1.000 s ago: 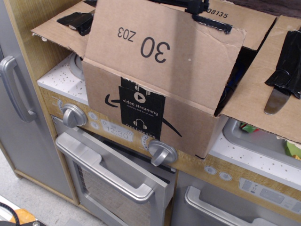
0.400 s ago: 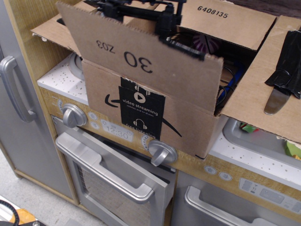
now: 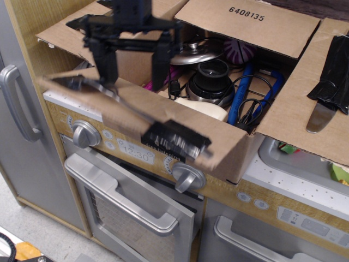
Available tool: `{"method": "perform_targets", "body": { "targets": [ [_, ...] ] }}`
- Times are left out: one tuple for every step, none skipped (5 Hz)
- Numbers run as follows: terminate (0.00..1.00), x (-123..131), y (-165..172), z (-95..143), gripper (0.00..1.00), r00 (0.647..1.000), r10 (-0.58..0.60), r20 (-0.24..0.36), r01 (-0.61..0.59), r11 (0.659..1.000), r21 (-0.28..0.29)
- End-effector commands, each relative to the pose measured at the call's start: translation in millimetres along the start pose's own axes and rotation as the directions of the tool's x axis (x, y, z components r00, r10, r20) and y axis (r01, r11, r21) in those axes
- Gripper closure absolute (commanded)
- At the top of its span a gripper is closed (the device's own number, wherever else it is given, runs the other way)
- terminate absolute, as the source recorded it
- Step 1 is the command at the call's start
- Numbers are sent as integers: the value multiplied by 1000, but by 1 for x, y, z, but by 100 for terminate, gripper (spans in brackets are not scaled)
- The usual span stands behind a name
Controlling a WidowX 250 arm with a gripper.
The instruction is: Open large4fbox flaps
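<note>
The large4fbox [image 3: 240,155] sits on the toy-kitchen counter [image 3: 305,188] above the oven door [image 3: 131,210], its light, bendy front flap [image 3: 136,120] best pushed near its free edge, beneath the spread, empty pincer [image 3: 133,60].

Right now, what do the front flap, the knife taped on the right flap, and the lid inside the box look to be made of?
Front flap: brown corrugated cardboard, matte, with a rough raw edge.
Knife: probably metal, a smooth grey blade with a dull shine, its handle hidden under glossy black tape.
Lid: seemingly polished metal, with bright reflections on its dome.
</note>
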State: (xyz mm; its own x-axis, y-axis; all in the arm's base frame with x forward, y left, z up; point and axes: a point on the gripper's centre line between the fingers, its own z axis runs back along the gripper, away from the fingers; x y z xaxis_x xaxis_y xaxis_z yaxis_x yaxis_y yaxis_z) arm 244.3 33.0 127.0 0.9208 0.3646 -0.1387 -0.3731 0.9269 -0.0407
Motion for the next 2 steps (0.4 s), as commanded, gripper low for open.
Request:
{"method": "perform_targets", "body": {
  "targets": [
    [0,-7,8,-20,0,995,-8,100,18,995,-98],
    [0,-6,8,-37,0,990,-24,141,44,989,-141]
  ]
}}
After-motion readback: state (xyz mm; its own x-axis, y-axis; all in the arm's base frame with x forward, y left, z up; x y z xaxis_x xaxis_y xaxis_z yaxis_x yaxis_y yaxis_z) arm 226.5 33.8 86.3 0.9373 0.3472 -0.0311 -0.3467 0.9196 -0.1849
